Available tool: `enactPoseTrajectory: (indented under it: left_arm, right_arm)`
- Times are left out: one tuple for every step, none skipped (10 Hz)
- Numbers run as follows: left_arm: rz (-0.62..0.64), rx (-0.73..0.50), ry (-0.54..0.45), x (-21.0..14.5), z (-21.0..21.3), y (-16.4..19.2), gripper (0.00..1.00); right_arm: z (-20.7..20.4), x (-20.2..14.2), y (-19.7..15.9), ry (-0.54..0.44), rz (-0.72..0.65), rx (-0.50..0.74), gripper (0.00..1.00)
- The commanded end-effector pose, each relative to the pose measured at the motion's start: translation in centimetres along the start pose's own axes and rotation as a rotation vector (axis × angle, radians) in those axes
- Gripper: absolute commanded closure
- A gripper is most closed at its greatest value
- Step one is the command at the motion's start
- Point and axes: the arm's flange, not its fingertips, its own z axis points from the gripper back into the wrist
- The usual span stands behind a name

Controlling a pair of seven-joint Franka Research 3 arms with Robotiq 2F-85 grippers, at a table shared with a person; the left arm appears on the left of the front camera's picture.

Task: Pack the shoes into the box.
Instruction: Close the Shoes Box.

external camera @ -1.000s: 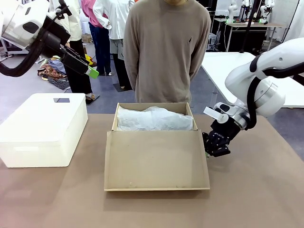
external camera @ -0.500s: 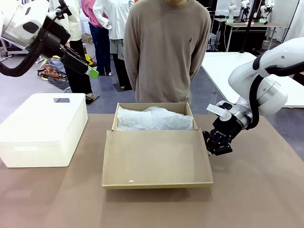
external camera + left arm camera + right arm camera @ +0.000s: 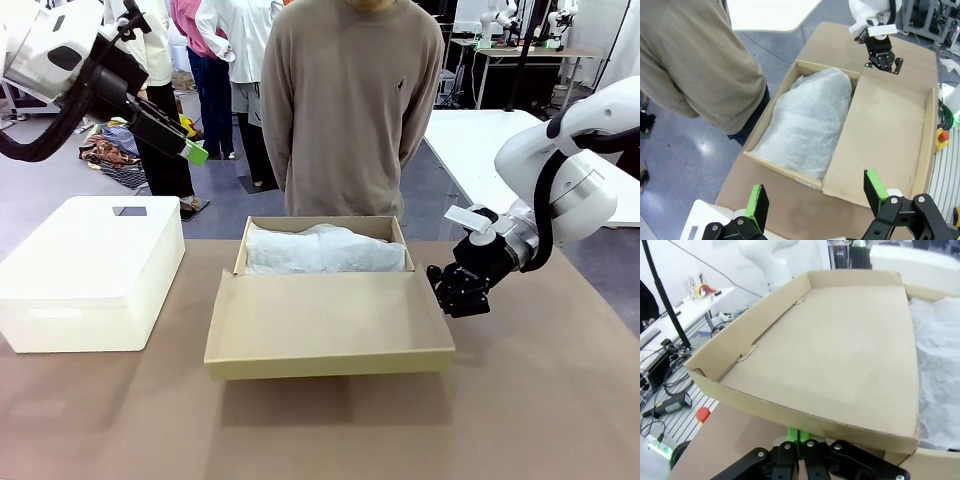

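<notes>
The box (image 3: 325,262) sits at the centre of the brown table (image 3: 540,400), directly in front of a person (image 3: 350,100) standing at the far side. Its tray is lined with crumpled white tissue paper (image 3: 325,250), which covers the contents; the shoes cannot be made out under it. The hinged flap lid (image 3: 330,325) extends from the tray toward the robot's side, and its free edge is raised off the table surface (a shadow lies beneath it).

The right gripper (image 3: 452,292) is positioned low at the lid's right side wall. In the right wrist view, the right gripper (image 3: 801,436) has its green pads pressed together with almost no gap, just under the lid's near cardboard wall (image 3: 805,420); whether the wall itself is pinched between them cannot be determined. The same view shows the lid interior tilted upward, with the tissue paper (image 3: 940,365) at the right edge.

The left gripper (image 3: 190,150) is held high above the table's left side, well apart from the box. In the left wrist view, the left gripper (image 3: 816,192) has its fingers spread wide with nothing between them, looking down on the box (image 3: 805,80).

A white plastic bin (image 3: 90,270) rests on the table to the left of the box, not touching it.
</notes>
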Motion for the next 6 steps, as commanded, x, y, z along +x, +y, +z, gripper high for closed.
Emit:
enactPoseTrajectory:
  left_arm:
    - [-0.015,-0.015,-0.019,-0.4,-0.1,0.1,0.0]
    - [-0.015,-0.015,-0.019,-0.4,-0.1,0.1,0.0]
    - [-0.015,-0.015,-0.019,-0.4,-0.1,0.1,0.0]
    - [-0.015,-0.015,-0.019,-0.4,-0.1,0.1,0.0]
    - [-0.015,-0.015,-0.019,-0.4,-0.1,0.1,0.0]
    - [-0.015,-0.015,-0.019,-0.4,-0.1,0.1,0.0]
  right_arm:
    - [0.1,0.8,0.8,-0.069,0.046,-0.042,1.0]
    - [0.2,1.3,1.1,-0.085,0.053,-0.049,1.0]
    - [0.3,1.7,1.4,-0.094,0.056,-0.064,1.0]
    - [0.5,2.1,1.5,-0.113,0.058,-0.082,1.0]
    - [0.5,2.2,1.7,-0.126,0.06,-0.095,1.0]
    - [0.7,2.3,1.8,-0.138,0.06,-0.109,1.0]
